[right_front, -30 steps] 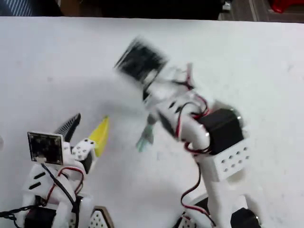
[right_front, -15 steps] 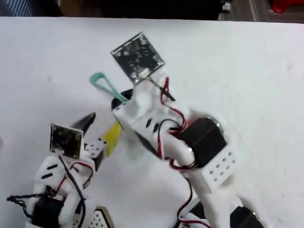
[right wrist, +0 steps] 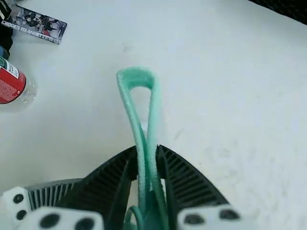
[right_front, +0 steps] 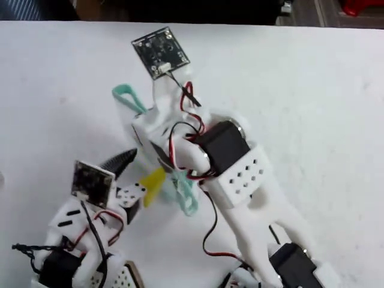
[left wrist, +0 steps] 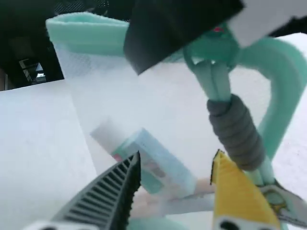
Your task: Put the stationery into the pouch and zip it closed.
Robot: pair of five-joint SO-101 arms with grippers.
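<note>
**Pouch straight ahead of left gripper**

On the desk (right_front: 312, 90), left of middle, the mesh pouch (left wrist: 144, 105) runs lengthwise away from the near edge. The right gripper (right wrist: 146, 191) pinches its teal loop (right wrist: 136, 81) at the far end. The left gripper (left wrist: 176, 158), fingers wide, faces the near end.

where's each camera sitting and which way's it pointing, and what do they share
High view: fixed above the white table, looking down; both arms show, the right holding a mint-green strap loop.
Left wrist view: on the left wrist, facing the translucent mesh pouch; the left gripper, open, frames it.
Right wrist view: on the right wrist, looking along the right gripper, shut on that loop.
Shared: high and right wrist views both show the loop.
</note>
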